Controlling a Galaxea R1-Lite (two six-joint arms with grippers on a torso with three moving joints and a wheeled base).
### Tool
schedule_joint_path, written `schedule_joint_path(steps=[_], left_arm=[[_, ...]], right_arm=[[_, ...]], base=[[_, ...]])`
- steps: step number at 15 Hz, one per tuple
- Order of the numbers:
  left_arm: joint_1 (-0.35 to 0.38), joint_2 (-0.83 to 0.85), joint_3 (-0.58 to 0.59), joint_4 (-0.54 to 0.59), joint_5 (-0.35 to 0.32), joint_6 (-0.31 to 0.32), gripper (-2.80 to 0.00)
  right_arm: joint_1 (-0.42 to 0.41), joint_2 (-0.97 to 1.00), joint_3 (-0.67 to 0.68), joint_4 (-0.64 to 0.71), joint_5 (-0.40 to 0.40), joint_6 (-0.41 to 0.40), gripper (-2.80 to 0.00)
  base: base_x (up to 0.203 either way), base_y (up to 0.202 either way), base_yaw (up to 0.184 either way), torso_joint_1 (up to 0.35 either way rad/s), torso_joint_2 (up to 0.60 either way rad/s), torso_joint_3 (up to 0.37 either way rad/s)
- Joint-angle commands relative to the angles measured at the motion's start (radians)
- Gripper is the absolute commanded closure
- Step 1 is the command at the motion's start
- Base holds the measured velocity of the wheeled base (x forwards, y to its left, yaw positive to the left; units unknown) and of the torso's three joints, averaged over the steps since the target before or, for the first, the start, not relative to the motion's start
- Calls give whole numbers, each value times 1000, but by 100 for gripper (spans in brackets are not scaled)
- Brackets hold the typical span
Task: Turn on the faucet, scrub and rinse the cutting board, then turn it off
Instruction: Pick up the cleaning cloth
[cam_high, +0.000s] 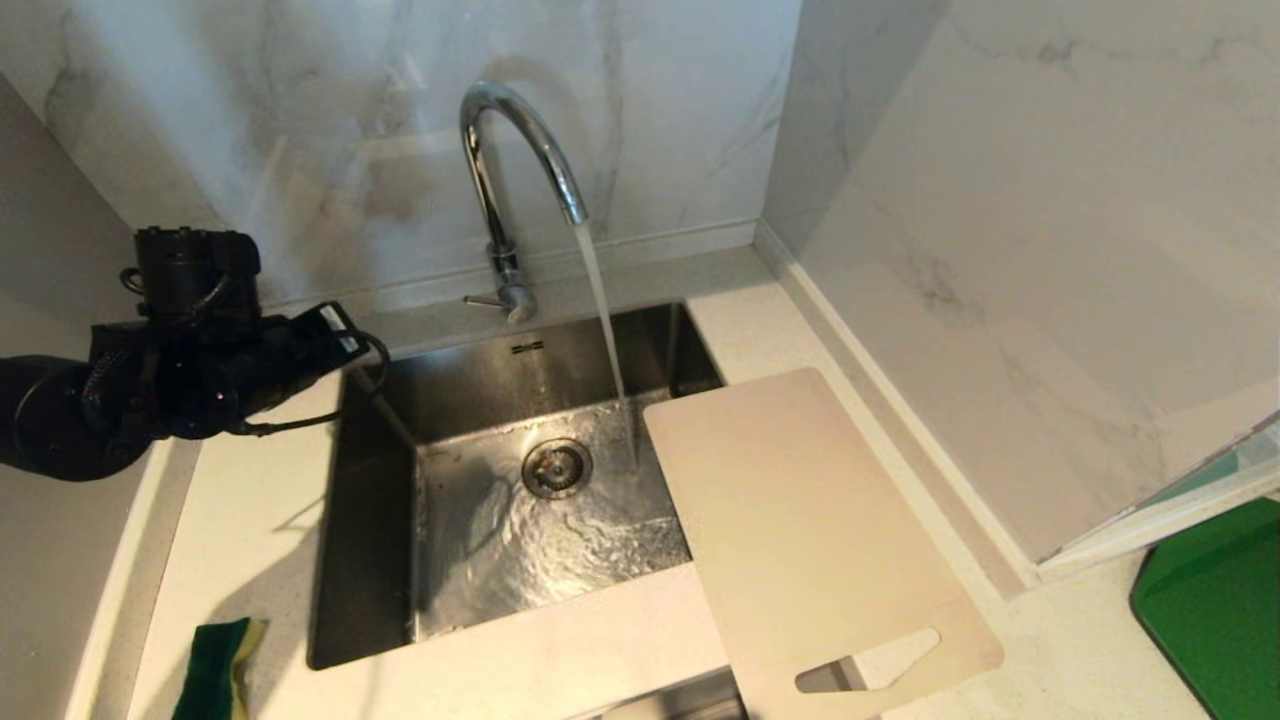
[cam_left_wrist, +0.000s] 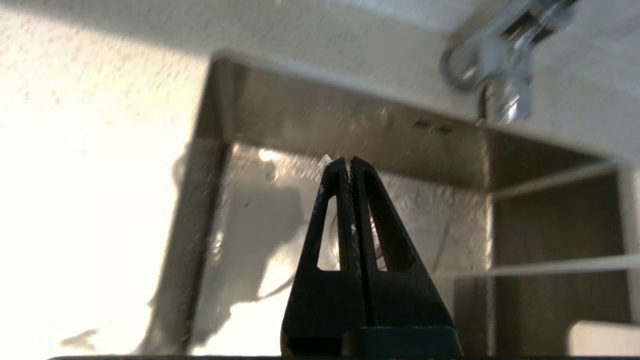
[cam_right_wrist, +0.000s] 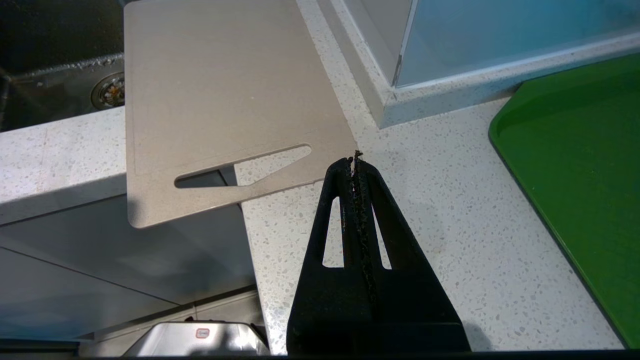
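Marble-look wall panels rise behind a pale speckled counter (cam_high: 250, 520) with a steel sink (cam_high: 480, 400) set into it. At the far edge of the sink stands the faucet (cam_high: 500, 170), its arched spout curving toward the near side, and a stream of water (cam_high: 605, 330) falls from it into the basin, landing just right of the drain (cam_high: 556, 467) and spreading over the wet floor of the sink. The faucet's thin lever (cam_high: 487, 299) sticks out to the left at its base.

The cutting board (cam_high: 800, 520) lies flat on the counter right of the sink, its far left corner overhanging the basin near the stream and its slotted handle end reaching past the counter's near edge. A green mat (cam_high: 1215, 600) lies further right, well apart from the board. A green and yellow sponge (cam_high: 215, 668) rests on the counter at the near left.

The left gripper (cam_left_wrist: 349, 161) hangs above the sink's left side, its jaws clenched on nothing. The right gripper (cam_right_wrist: 354, 161) hovers over the counter just right of the board's handle end, jaws likewise pressed together and empty.
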Motion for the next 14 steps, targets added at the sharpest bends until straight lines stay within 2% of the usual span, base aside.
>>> schedule_joint_path(steps=[1,3,6,8,11,14], left_arm=[[28,-19,43,-3,-20,18,0],[56,-36,92,-3,-68,65,0],[140,-40,134,-11,-129,123,0],[215,-39,175,-68,-193,163,0],[335,-32,265,-233,-267,304,0],[410,-56,339,-313,-321,378,0]], right_arm=[[0,2,0,-1,0,1,0],[0,2,0,-1,0,0,0],[0,2,0,-1,0,1,0],[0,2,0,-1,0,0,0],[0,2,0,-1,0,1,0],[0,2,0,-1,0,0,0]], base=[[0,0,0,0,0,0],[0,0,0,0,0,0],[0,0,0,0,0,0],[0,0,0,0,0,0],[0,0,0,0,0,0],[0,0,0,0,0,0]])
